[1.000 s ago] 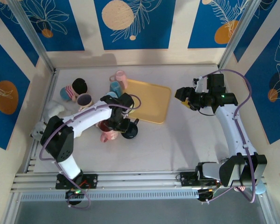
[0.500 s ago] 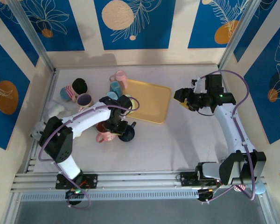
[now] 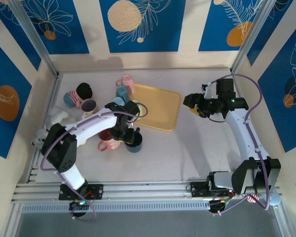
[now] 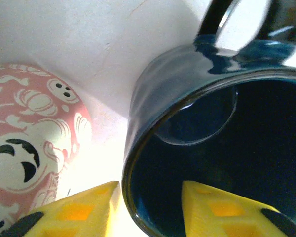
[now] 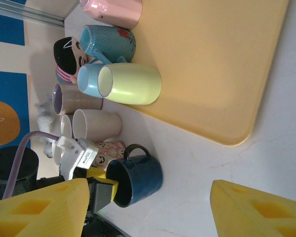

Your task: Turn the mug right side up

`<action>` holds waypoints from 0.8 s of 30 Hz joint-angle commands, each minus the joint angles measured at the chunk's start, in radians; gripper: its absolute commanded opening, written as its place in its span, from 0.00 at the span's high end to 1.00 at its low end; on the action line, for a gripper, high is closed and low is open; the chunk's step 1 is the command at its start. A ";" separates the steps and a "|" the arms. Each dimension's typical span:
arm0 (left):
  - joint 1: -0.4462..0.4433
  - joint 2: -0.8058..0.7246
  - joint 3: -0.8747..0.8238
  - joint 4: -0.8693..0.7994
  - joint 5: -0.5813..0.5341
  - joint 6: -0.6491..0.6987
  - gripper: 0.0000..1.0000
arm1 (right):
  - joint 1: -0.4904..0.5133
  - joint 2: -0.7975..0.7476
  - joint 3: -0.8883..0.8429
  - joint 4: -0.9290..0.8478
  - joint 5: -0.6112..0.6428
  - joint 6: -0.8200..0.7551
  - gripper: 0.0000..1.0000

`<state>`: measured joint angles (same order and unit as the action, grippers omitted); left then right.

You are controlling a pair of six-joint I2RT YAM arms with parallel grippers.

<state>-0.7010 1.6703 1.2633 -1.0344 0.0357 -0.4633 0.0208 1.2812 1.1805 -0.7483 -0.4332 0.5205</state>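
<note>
The dark blue mug (image 3: pixel 134 143) stands on the white table just near of the yellow tray's (image 3: pixel 163 111) near-left corner, close beside a pink ghost-patterned mug (image 3: pixel 107 144) on its left. From above its dark mouth faces up, and the right wrist view agrees: the dark blue mug (image 5: pixel 143 180) sits on its base there, so it looks right side up, its long axis vertical. The left gripper (image 3: pixel 128 132) hangs over it and reaches down across the rim. In the left wrist view the left gripper (image 4: pixel 148 190) straddles the mug wall (image 4: pixel 187 89): one yellow pad is outside, on the pink mug's (image 4: pixel 34 143) side, and the other is inside the bowl. A gap shows between the inner pad and the wall, so the fingers are spread and not pinching. The handle lies on the side of the mug across from them. The coming move likely turns on this: the wall stands between the two fingers and the mug's axis runs up toward the wrist, so a straight lift should clear it, while any sideways drift could hook the rim and tip the mug. The right gripper (image 3: pixel 193 103) hovers well apart, right of the tray, its fingers (image 5: pixel 39 207) spread wide on nothing; the left arm is much nearer.
</note>
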 commanded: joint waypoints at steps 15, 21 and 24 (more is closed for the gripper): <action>0.158 -0.247 0.152 0.153 0.043 0.358 0.46 | 0.111 0.058 0.061 0.015 0.058 -0.090 0.37; 0.205 -0.230 0.081 0.341 0.140 0.830 0.49 | 0.132 0.095 0.101 -0.007 0.065 -0.128 0.38; 0.269 -0.191 0.067 0.408 0.207 0.938 0.50 | 0.134 0.107 0.108 -0.017 0.063 -0.134 0.38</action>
<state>-0.4877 1.4410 1.3434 -0.7361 0.1478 0.2314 0.1497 1.3762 1.2587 -0.7418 -0.3683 0.4191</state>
